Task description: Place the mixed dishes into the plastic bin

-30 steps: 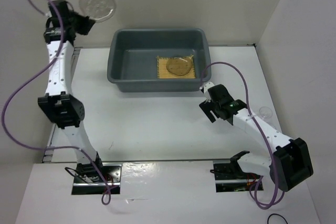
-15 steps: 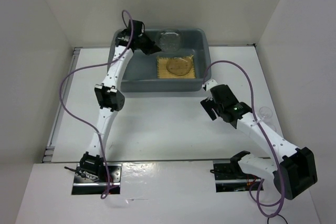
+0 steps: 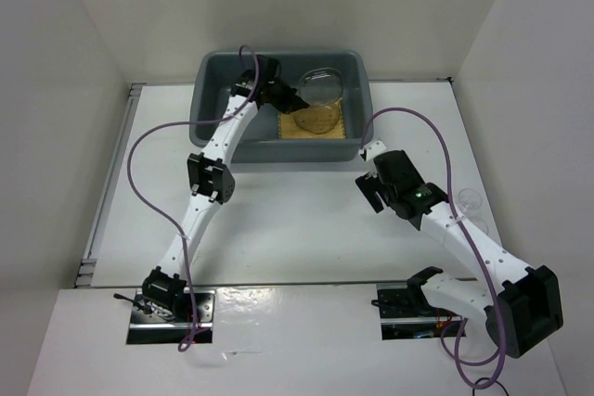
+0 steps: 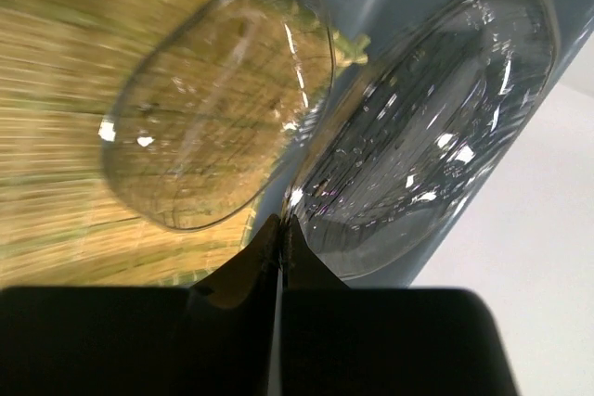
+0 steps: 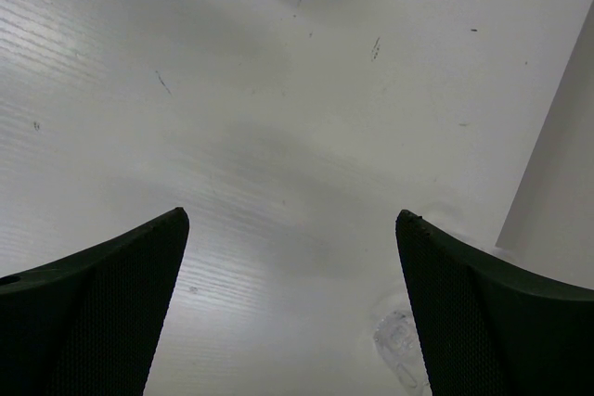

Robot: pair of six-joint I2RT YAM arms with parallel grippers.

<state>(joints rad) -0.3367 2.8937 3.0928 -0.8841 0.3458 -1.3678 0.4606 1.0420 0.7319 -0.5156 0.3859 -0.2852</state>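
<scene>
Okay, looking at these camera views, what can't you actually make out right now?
Left wrist view: the mat is blurred. The clear plate in the left claw overlaps the brownish plate, so contact between them cannot be told.
Right wrist view: a small clear thing is cut off by a finger of the right claw and the bottom edge.
Top view: the left arm covers part of the floor of the plastic bin.

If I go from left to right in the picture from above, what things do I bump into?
Left hand, shut on the plate's edge → clear plate, held up over the grey bin → right hand, open → little glass cup.
</scene>
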